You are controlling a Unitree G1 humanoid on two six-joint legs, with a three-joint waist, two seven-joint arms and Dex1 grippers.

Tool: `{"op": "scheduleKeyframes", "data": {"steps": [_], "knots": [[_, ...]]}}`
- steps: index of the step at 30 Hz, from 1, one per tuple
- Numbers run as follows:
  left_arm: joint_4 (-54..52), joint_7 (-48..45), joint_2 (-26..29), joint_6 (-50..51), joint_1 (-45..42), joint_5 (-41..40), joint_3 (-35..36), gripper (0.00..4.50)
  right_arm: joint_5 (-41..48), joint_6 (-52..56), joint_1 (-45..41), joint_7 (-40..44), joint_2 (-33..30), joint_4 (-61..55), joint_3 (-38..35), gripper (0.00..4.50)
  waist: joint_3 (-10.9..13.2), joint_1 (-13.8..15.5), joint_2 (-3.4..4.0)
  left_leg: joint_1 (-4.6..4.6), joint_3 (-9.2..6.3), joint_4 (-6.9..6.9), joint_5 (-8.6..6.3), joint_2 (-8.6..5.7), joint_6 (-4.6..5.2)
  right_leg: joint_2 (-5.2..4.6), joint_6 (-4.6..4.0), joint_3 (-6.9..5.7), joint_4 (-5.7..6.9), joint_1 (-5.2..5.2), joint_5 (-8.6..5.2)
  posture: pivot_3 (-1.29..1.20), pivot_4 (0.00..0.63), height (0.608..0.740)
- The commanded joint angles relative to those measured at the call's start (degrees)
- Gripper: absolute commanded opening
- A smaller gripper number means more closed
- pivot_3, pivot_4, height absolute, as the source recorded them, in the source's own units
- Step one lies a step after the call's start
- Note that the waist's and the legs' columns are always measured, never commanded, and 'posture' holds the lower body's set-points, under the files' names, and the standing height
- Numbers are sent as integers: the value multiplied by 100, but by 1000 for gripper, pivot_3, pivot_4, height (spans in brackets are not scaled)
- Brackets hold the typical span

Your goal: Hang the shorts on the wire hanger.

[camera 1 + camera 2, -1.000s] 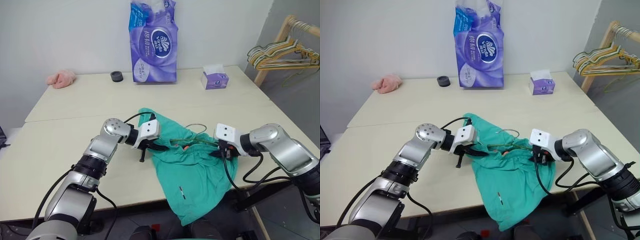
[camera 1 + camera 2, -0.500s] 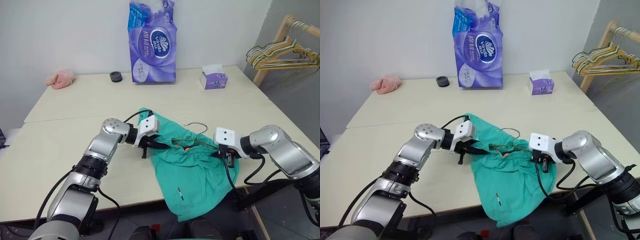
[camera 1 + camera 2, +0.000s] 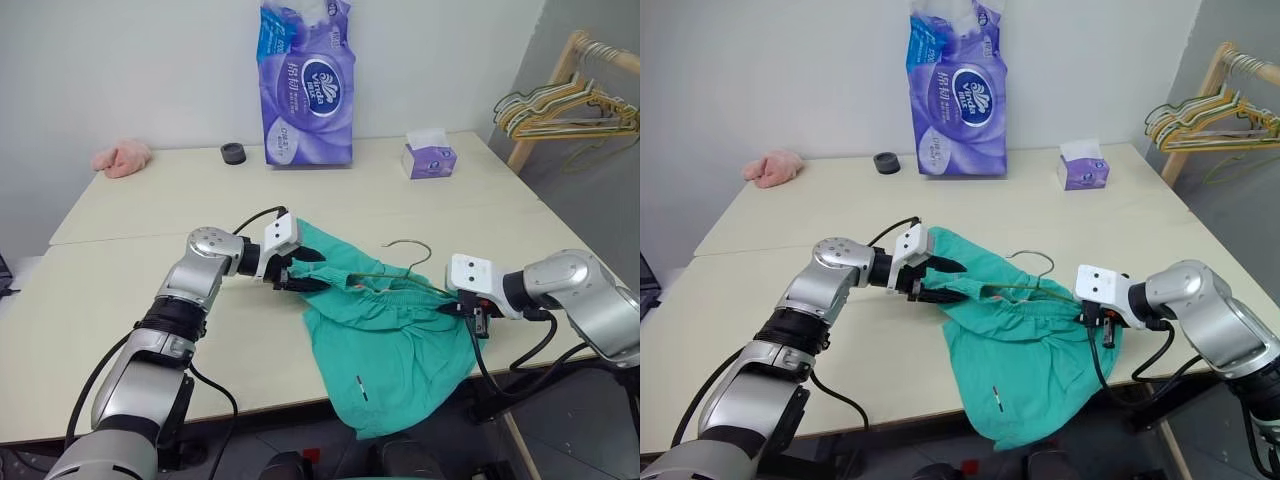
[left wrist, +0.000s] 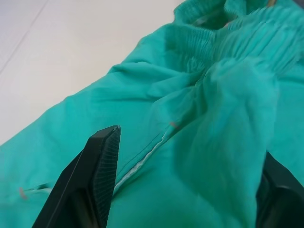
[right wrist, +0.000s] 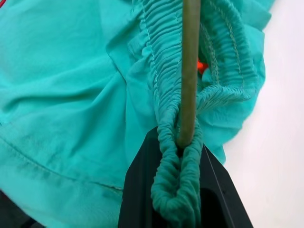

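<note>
Left eye view shows the teal-green soft fabric shorts [image 3: 385, 335] lying near the front edge of the pale wooden table [image 3: 150, 210], with one leg hanging over that near edge. The thin grey metal wire hanger [image 3: 400, 272] sits inside the opening of their waistband, its curved hook poking up toward the far side.

What has just changed: a second ago the left gripper [image 3: 300, 270] was squeezed shut on the left side of the waistband. Now its two black fingers are spread apart and the cloth sits loose between them, as the left wrist view shows. The hand has also slid a little to the left. The right gripper [image 3: 472, 315] is squeezed together on the gathered waistband and the hanger wire at once; the right wrist view shows the wire running straight down into the pinched cloth. It has pulled a bit to the right, so the waistband looks stretched out longer than before.

I think the left hand let go so it can grab again at a better spot. The shorts are not hung yet.

Containers: the small purple tissue box [image 3: 430, 158] at the far right has a white tissue sticking out. The tall purple pack of tissues [image 3: 307, 85] stands at the far side, sealed and full.
</note>
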Motion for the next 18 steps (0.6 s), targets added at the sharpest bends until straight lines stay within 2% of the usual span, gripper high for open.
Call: {"op": "scheduleKeyframes", "data": {"steps": [1, 9, 10, 18], "knots": [[106, -149, 15, -240, -136, 82, -3, 2676, 72, 1, 9, 76, -116, -206, -252, 0, 0, -2, 0, 0, 0, 0, 0, 0, 0, 0, 0, -1, 0, -1, 0, -210, 34, 740], [367, 67, -193, -475, -184, 154, 96, 206, 148, 107, 111, 53, -189, -288, -385, 0, 0, 1, 0, -2, -1, 1, 0, 0, 0, -1, 0, -1, 0, -1, 0, -225, 33, 740], [359, 124, -226, -429, -204, 125, 136, 20, 167, 134, 123, 52, -183, -305, -405, 0, 0, 0, 0, -2, 0, 1, 0, -1, 0, -2, 0, 0, 0, -1, 0, -225, 33, 740], [114, 345, -146, -134, -167, -140, 504, 20, 573, 655, 368, -124, -93, -456, -859, 0, 0, 2, 0, -2, -2, 1, 0, 0, 0, -2, 0, 0, 3, -2, 0, -203, 33, 740]]}}
